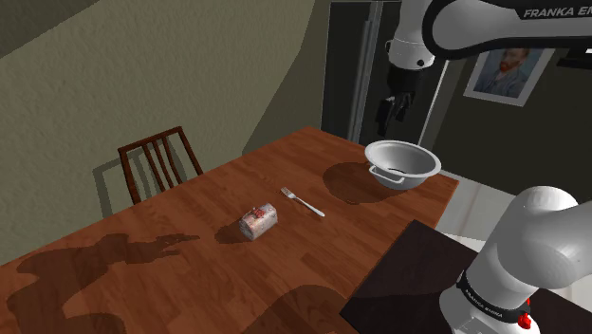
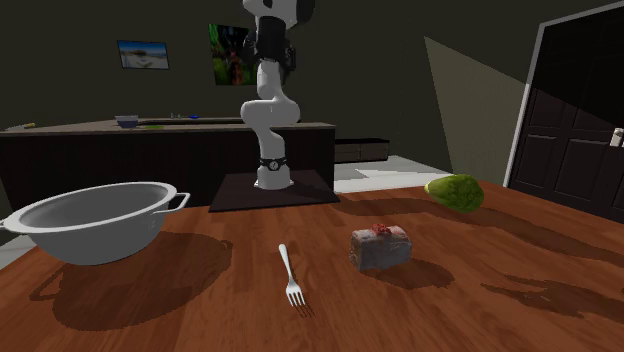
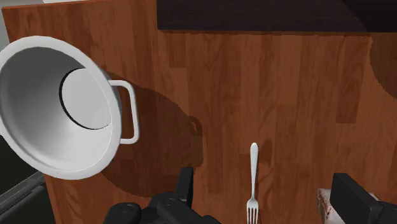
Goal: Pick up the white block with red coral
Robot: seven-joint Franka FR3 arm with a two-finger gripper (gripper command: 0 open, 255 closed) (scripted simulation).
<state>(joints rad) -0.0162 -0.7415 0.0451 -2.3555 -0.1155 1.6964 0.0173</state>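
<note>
Mia: Where is the block?
Tom: The small block (image 1: 258,221) lies on the brown wooden table (image 1: 142,275), about in the middle. It looks pale, with a red lump on top.
Mia: What is next to it?
Tom: A silver fork (image 1: 303,202) lies flat near it, but they do not touch. The fork is between the block and a big grey bowl (image 1: 402,164) with a handle. The bowl sits near the table's edge, close to the dark box (image 1: 408,275) the arm stands on.
Mia: And the claw?
Tom: The black gripper (image 1: 394,106) hangs high up in the air, on the bowl's side of the table, well apart from the block. Its two fingers stand wide apart and nothing is in them. From the hand's camera, the fork lies on the table under the gap, and a bit of the block peeks out beside one finger.
Mia: Anything else?
Tom: A wooden chair (image 1: 159,163) stands at the table, on the shoulder view's left. In the second exterior view, a green lumpy thing (image 2: 455,191) sits on the table past the block
</note>
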